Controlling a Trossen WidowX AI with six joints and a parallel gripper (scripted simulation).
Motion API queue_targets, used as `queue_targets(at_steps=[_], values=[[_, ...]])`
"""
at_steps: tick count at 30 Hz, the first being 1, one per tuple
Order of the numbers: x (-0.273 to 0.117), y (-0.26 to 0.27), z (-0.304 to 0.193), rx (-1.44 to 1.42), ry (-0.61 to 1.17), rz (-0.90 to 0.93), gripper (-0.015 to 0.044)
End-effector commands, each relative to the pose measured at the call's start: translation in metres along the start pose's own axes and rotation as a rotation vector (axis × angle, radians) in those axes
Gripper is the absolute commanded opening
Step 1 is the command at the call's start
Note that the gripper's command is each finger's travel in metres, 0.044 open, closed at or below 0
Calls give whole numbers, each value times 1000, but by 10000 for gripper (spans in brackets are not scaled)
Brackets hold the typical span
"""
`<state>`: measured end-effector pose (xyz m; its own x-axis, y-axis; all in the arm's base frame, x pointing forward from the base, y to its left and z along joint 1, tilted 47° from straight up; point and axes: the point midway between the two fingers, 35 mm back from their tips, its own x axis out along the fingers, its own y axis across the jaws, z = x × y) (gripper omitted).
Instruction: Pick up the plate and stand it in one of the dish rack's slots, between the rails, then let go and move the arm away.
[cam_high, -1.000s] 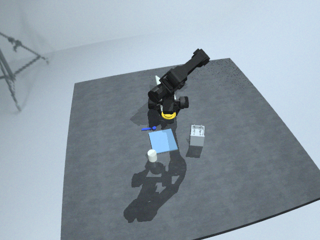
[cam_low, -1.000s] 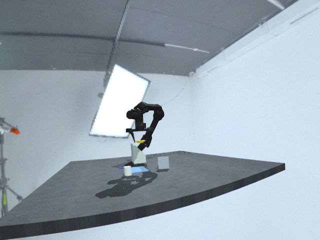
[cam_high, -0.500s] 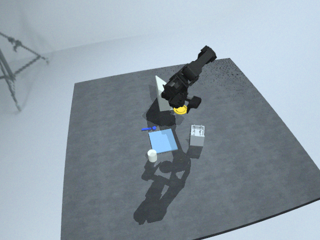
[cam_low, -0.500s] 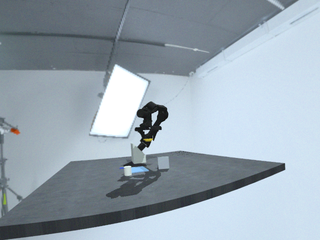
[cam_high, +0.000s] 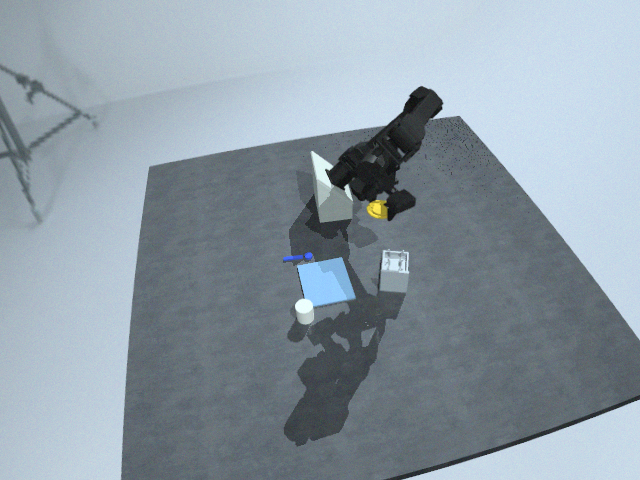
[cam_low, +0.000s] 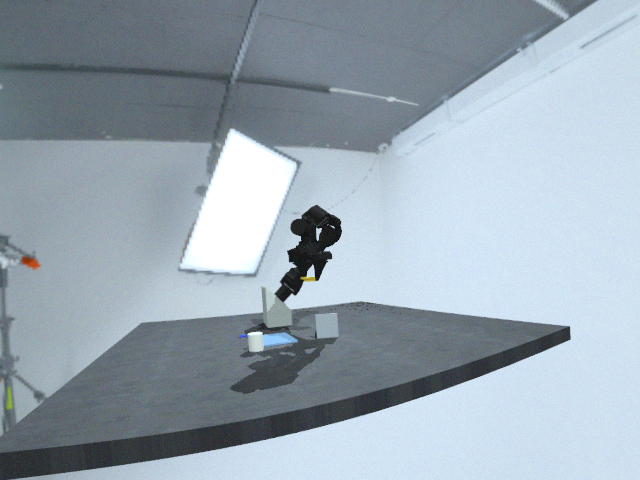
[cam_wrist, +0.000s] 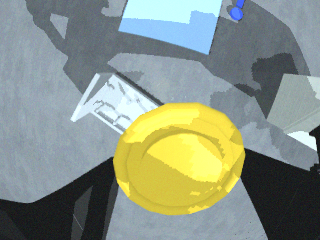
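Note:
The yellow round plate (cam_high: 377, 209) (cam_low: 305, 279) (cam_wrist: 175, 175) is held roughly level, high above the table. My gripper (cam_high: 381, 206) (cam_low: 309, 277) (cam_wrist: 179, 160) is shut on the plate, with one dark finger at each side of its rim in the wrist view. The pale grey dish rack (cam_high: 394, 280) (cam_low: 326, 325) (cam_wrist: 86, 100) stands on the table with its rails and slots facing up, and no plate shows in it. In the top view the plate appears above the rack in the picture; in the wrist view it overlaps the rack's near end.
A light blue square board (cam_high: 325, 281) (cam_low: 279, 338) (cam_wrist: 170, 25) lies left of the rack. A blue spoon-like thing (cam_high: 297, 257) (cam_wrist: 236, 12) and a white cylinder (cam_high: 304, 311) (cam_low: 255, 342) are beside it. A pale wedge-shaped block (cam_high: 333, 206) (cam_low: 276, 313) (cam_wrist: 295, 102) stands near the arm.

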<state>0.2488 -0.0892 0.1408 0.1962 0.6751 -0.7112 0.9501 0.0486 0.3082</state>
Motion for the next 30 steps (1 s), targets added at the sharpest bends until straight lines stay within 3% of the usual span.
queue_targets(at_steps=[1,18,30], values=[[0,-2,-16,144,1,7,0],[8,-21,-78,721,5,15,0],[20,-28,-74,681,-68,-28,0]])
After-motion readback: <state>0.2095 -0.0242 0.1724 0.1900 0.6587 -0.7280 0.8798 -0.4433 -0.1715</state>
